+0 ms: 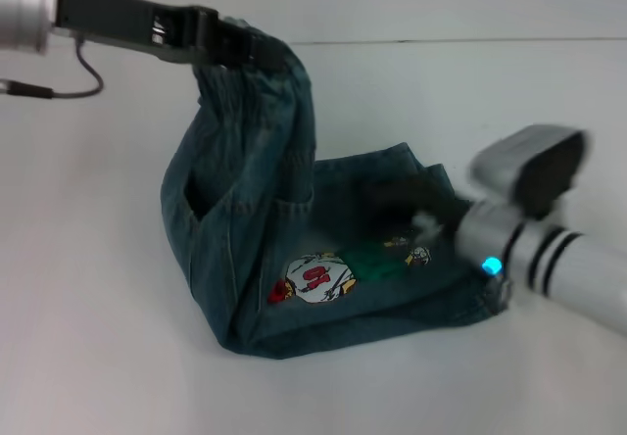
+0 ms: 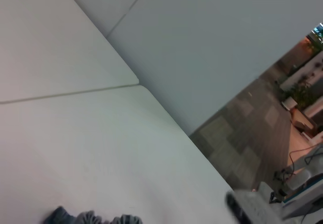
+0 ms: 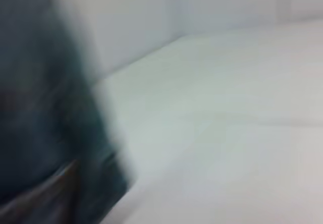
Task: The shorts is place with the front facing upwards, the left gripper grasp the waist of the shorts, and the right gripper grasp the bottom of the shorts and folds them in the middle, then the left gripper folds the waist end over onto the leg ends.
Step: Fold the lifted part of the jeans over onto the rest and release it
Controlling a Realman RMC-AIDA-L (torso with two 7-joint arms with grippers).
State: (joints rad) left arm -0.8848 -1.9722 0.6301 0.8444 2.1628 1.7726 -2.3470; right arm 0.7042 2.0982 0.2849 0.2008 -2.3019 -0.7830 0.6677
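Left gripper (image 1: 230,41) clamped on shorts' (image 1: 294,259) waist (image 1: 257,53)

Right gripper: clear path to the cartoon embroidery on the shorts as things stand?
Probably yes. The right gripper is moving over the flat part of the shorts, with the cartoon embroidery exposed beside it. The left gripper holds the waist end lifted, well above.
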